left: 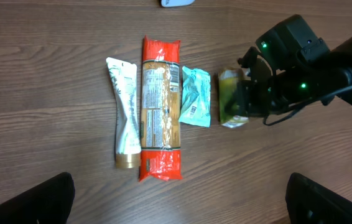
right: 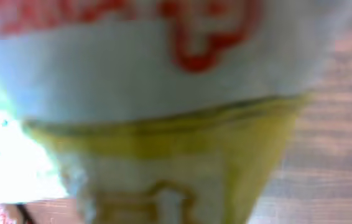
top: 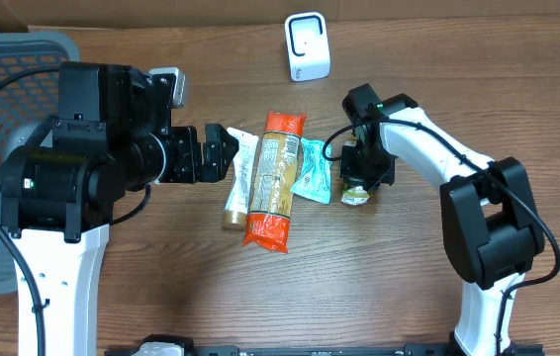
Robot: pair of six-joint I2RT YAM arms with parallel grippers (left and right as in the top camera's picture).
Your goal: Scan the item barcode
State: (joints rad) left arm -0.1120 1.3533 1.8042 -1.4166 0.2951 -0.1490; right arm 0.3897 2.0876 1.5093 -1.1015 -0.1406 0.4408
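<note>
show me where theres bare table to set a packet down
Bare table in front of the orange packet, between the two arm bases; also at the back, right of the white scanner. Crowded: the middle row of tube, orange packet, teal sachet and yellow-green packet, with the left claw and right claw at its ends.

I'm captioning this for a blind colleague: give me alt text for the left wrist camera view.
The right gripper sits down over a green packet at the right end of a row on a wooden table. Left of it lie a teal sachet, an orange package and a white tube.
</note>
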